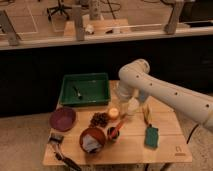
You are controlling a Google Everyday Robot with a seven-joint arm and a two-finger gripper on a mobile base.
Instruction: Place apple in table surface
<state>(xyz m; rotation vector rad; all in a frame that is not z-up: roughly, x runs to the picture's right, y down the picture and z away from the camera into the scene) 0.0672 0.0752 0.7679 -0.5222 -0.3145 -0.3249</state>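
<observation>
Over table surface (131,146), arm half hides gripper (121,103) beside apple (114,113).

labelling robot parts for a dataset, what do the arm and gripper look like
The arm is cream-white, built of thick rounded tubes with a bulbous joint at the top and small dark dots along its long link. The gripper is a slimmer pale end piece, just to the right of the small round pale yellow-orange apple on the light wooden tabletop. No lettering shows.

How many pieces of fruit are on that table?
3: the apple mid-table, beside the robot's tool; the dark grape cluster left of it; a yellow banana to its right. The red bowl may hide more.
</observation>
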